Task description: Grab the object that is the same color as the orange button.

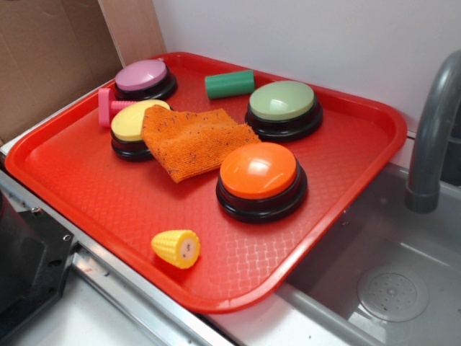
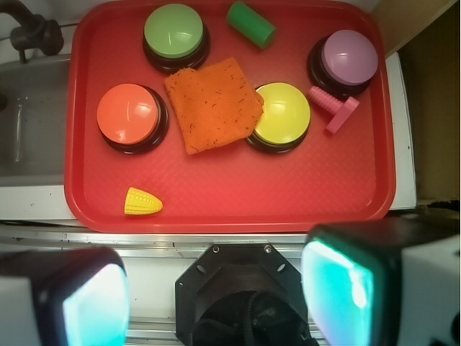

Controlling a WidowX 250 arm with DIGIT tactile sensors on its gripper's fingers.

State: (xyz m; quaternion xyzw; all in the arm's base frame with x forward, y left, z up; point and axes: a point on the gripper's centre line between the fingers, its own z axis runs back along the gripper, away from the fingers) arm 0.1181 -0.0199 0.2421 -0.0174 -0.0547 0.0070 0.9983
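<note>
A red tray [image 1: 346, 180] holds a green dome button [image 1: 282, 101], a yellow dome button [image 1: 130, 126] and a pink dome button [image 1: 141, 75]. A green cylinder [image 1: 230, 84] lies near the far rim, a pink bolt [image 1: 109, 107] beside the yellow button, a toy corn [image 1: 176, 249] near the front edge. A grey faucet [image 1: 432, 137] stands over the sink [image 1: 392, 281] beside the tray.

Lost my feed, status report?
Gripper open, above tray's near edge. Orange cloth untouched, corner draped on yellow button. Nothing blocking.
</note>
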